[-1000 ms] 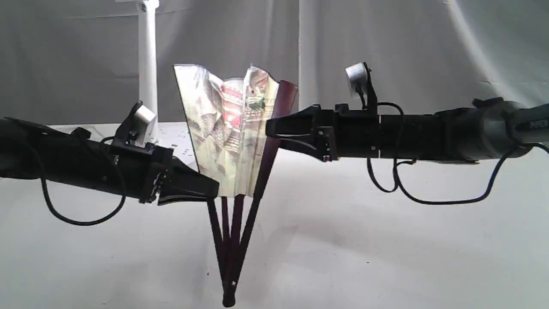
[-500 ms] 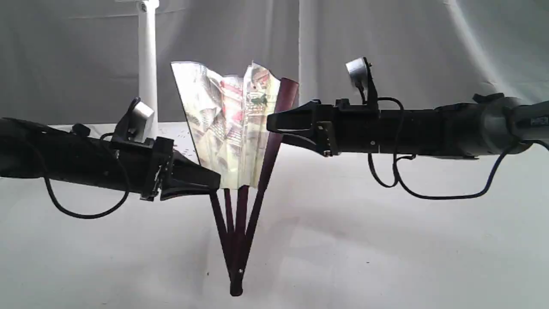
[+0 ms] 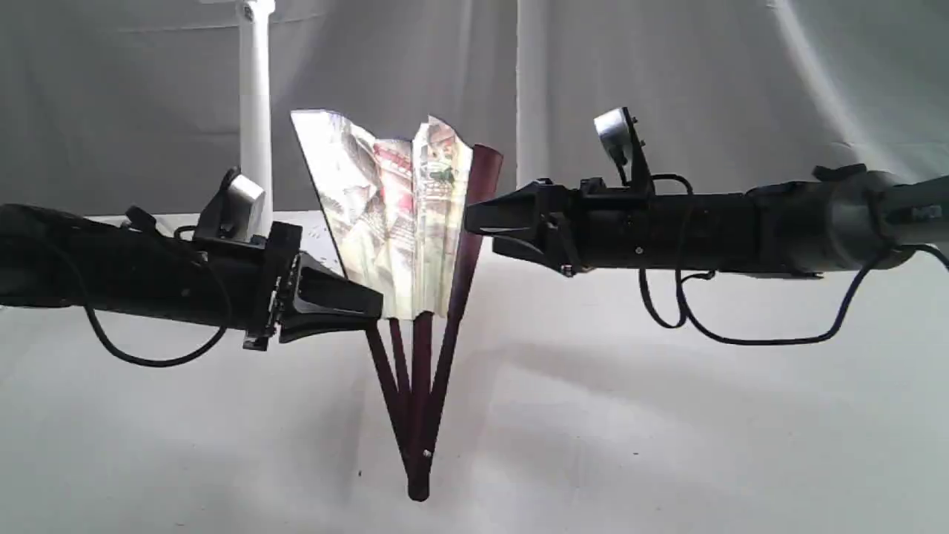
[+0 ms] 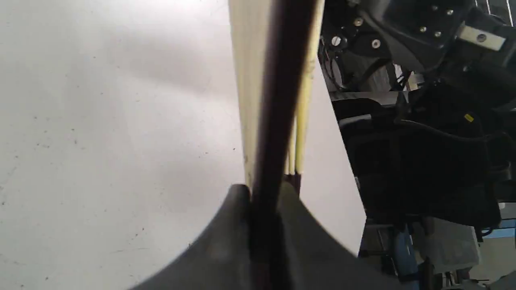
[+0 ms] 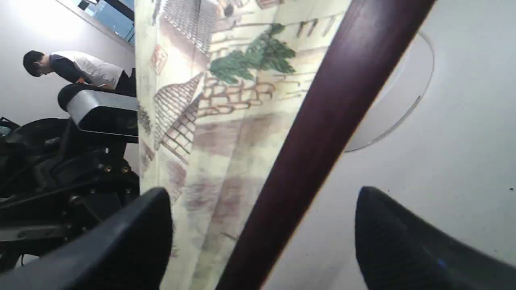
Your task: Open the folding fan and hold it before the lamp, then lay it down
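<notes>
The folding fan (image 3: 393,222) stands upright and partly spread, its painted cream leaf lit from behind, its maroon ribs meeting at the pivot (image 3: 419,489) low over the white table. My left gripper (image 3: 374,311) is shut on the fan's left outer rib just below the leaf; the left wrist view shows the left gripper (image 4: 264,217) pinching that dark rib (image 4: 282,80). My right gripper (image 3: 474,222) is open, its jaws either side of the right outer rib (image 5: 322,121) with gaps to both fingers (image 5: 121,245). The lamp (image 3: 256,111) rises behind the fan, at the left.
A grey cloth backdrop (image 3: 704,74) hangs behind the white table (image 3: 667,445). Black cables (image 3: 689,319) droop under the right arm. In the right wrist view, a person (image 5: 72,72) stands far off, and a flat round white shape (image 5: 403,88) lies on the table beyond the rib.
The fan has risen, its pivot now higher above the table and a little to the right. Both arms stayed at about the same height. Neither gripper's opening has changed.
</notes>
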`<state>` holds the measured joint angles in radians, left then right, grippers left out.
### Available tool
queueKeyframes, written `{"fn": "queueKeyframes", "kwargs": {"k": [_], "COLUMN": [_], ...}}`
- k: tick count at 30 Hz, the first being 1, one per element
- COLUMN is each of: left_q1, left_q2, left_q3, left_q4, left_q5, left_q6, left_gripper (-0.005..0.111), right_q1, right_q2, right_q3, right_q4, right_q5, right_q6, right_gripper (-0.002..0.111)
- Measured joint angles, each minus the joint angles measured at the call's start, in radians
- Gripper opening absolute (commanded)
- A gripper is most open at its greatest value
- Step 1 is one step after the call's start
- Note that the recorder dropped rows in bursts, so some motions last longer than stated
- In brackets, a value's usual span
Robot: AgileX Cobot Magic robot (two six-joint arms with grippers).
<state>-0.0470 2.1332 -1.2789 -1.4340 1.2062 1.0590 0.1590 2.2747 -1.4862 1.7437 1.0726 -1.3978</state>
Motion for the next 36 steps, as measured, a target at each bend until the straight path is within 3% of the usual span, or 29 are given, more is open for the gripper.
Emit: {"fn": "queueKeyframes", "kwargs": {"k": [21,28,34,36], "left_q1": [-0.037,-0.037,-0.037,-0.037], "left_q2": [-0.012,-0.012,-0.012,-0.012], "left_q3": [0.0,0.0,0.0,0.0], "left_q4": [-0.002,-0.002,-0.002,0.004], "left_q5": [0.0,0.0,-0.004,-0.011], "left_q6": [-0.009,-0.009,-0.009,-0.006], "left_gripper": [0.0,0.0,0.0,0.0], "right_q1": [0.002,0.002,0.002,0.002], "right_q2": [0.079,0.079,0.079,0.079], "right_q3": [-0.128,-0.128,-0.128,-0.129], "right_q4": [0.004,0.0,0.011,0.023], "right_q5": [0.101,0.095,0.096,0.109], "right_q6": [0.111,0.115,0.123,0.134], "right_gripper": [0.06,0.036,0.004,0.0]}}
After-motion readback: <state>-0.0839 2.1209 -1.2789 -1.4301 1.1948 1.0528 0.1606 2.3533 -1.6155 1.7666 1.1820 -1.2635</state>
